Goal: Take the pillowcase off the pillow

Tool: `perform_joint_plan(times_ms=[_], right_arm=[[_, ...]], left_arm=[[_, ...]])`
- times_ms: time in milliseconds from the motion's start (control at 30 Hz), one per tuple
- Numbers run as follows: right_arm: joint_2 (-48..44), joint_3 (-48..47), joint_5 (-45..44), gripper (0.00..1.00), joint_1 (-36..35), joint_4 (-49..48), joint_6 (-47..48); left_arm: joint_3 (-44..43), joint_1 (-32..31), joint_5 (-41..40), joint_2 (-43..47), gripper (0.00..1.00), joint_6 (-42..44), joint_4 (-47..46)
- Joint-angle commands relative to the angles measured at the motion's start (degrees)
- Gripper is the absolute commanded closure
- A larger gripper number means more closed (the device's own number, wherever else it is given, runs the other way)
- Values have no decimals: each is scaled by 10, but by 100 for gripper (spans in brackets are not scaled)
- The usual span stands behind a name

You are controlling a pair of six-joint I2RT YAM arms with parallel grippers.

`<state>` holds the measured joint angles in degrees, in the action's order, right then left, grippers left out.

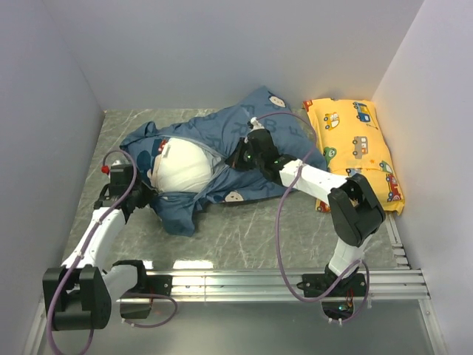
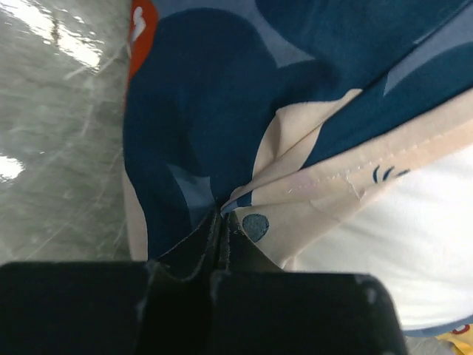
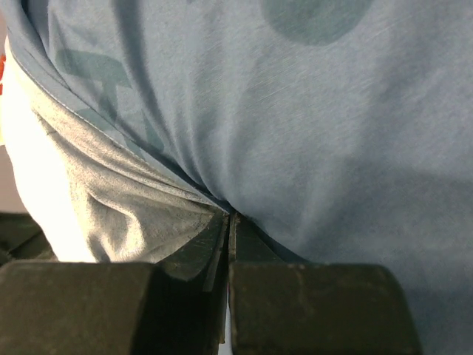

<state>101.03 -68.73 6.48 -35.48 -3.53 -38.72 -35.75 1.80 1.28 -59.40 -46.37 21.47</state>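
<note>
1. Roughly mid-table, the white pillow [image 1: 185, 168] lies partly bare, with its plump face showing through the mouth of the pillowcase [image 1: 255, 133].
2. Dusty blue and printed with mouse faces, the pillowcase covers the pillow's far side and right-hand part. It is bunched and wrinkled, and a loose flap spills off the pillow's near edge onto the grey marbled table [image 1: 251, 237].
3. At the pillow's left edge, the left gripper [image 2: 222, 220] has its jaws pressed together on a fold of the printed case. The pinch is close to the pale hem, and white pillow shows just beside that hem.
4. Right of the bare patch of pillow, the right gripper [image 3: 230, 217] sits on top of the case. Its jaws are pinching a raised ridge of the blue cloth.
5. Well to the right of the white pillow, a yellow car-print pillow [image 1: 355, 144] lies along the side wall. It is just beside the case's right edge.
</note>
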Motion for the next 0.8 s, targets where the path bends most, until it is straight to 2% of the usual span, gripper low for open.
perform_joint_plan(times_ms=[0,33,167,200,300,467,767], right_arm=[[-23,-3,-88,100,1,78,60],[-29,-9,-95,100,-5,84,73],[-32,-60,-92,78,-17,137,98],[-31,-69,-93,69,-20,146,102],[-30,-107,-93,55,-27,178,117],[-45,-159,-102,48,-44,217,132],[-57,-257,-136,45,-90,279,152]], left_arm=[[26,5,12,-14,99,3,-34],[31,5,13,-14,100,3,-37],[42,2,19,-4,99,-1,-50],[45,1,21,3,99,-4,-56],[56,0,25,18,100,-6,-60],[53,0,29,39,100,-6,-56],[38,-2,32,61,99,-6,-42]])
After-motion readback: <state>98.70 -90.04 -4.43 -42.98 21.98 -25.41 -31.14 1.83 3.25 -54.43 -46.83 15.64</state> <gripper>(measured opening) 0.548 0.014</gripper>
